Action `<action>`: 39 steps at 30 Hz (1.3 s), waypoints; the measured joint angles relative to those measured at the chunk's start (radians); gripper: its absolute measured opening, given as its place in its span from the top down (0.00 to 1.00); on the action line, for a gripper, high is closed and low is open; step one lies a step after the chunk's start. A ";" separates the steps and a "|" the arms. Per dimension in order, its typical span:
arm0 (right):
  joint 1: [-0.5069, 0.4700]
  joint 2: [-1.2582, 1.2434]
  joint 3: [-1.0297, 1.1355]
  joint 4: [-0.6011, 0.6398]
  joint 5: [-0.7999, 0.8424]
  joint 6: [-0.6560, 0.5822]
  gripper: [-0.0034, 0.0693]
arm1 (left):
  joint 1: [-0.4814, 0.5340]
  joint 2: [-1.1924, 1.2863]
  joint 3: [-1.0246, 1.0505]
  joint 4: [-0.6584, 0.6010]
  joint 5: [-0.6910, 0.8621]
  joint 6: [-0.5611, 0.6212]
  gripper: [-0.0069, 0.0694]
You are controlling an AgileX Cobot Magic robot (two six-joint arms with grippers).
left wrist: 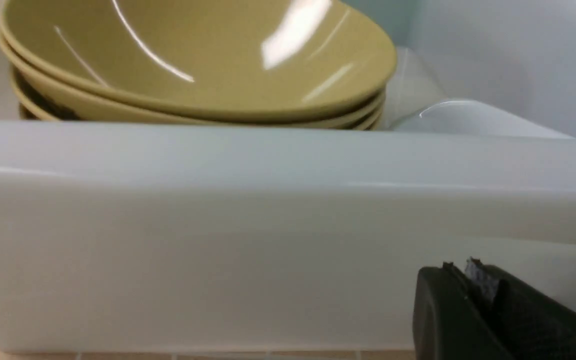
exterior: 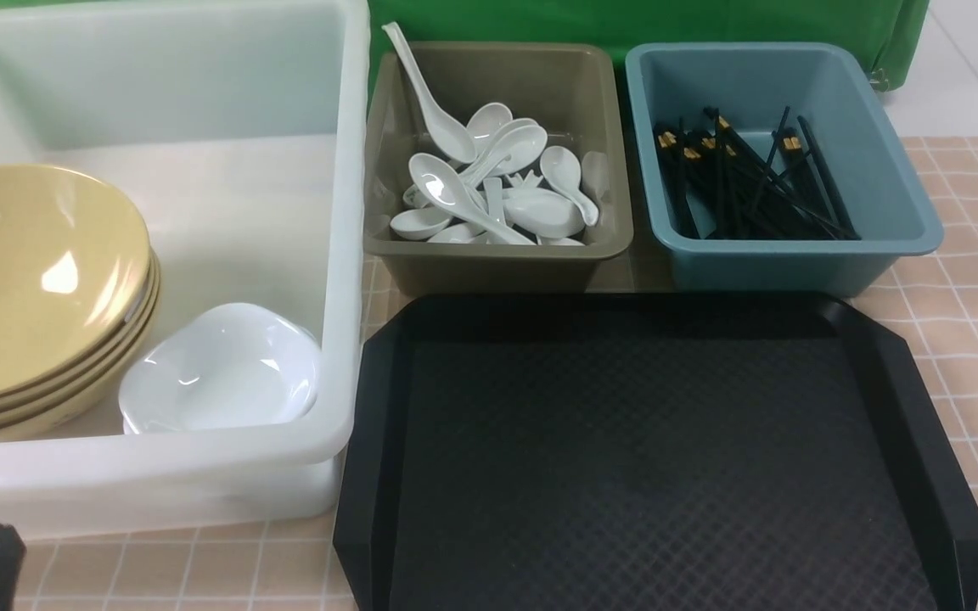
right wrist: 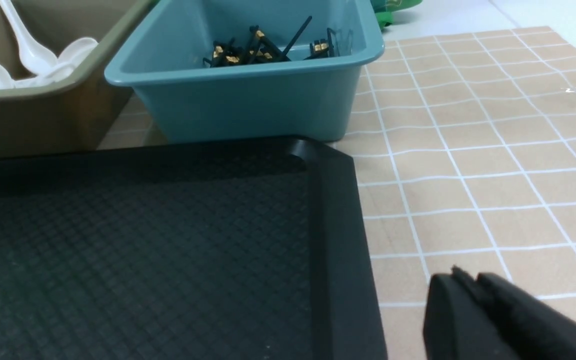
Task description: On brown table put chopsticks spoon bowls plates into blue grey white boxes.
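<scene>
Unmarked grey box (exterior: 497,255), white spoons (exterior: 489,191) inside.

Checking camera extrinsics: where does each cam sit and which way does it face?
Front: between the arms, looking forward and down at white tub, grey box, blue box, black tray; left end effector at corner.
Left wrist: low outside the tub wall, facing yellow bowls; left end effector shut.
Right wrist: low over brown table, facing tray corner and chopsticks; right end effector shut.
Shared: front and right wrist both show blue box.
</scene>
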 joint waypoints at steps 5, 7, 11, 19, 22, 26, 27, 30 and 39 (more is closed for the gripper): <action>0.000 0.000 0.000 0.000 0.000 0.000 0.83 | -0.029 0.000 0.000 -0.004 0.001 -0.001 0.88; 0.000 0.000 0.000 0.000 0.000 0.000 0.83 | -0.031 0.000 0.000 -0.007 0.003 -0.002 0.88; 0.000 0.000 0.000 0.000 0.000 0.000 0.82 | -0.031 0.000 0.000 -0.010 0.003 -0.002 0.88; 0.000 0.000 0.000 0.000 0.000 0.000 0.82 | -0.031 0.000 0.000 -0.010 0.003 -0.002 0.88; 0.000 0.000 0.000 0.000 0.000 0.000 0.81 | -0.031 0.000 0.000 -0.010 0.003 -0.002 0.88; 0.000 0.000 0.000 0.000 0.000 0.000 0.81 | -0.031 0.000 0.000 -0.011 0.003 -0.002 0.88; 0.000 0.000 0.000 0.000 0.000 0.000 0.81 | -0.031 0.000 0.000 -0.011 0.003 -0.002 0.88; 0.000 0.000 0.000 0.000 0.000 0.000 0.80 | -0.031 0.000 0.000 -0.011 0.003 -0.002 0.88; 0.000 0.000 0.000 0.000 0.000 0.000 0.79 | -0.031 0.000 0.000 -0.011 0.003 -0.002 0.88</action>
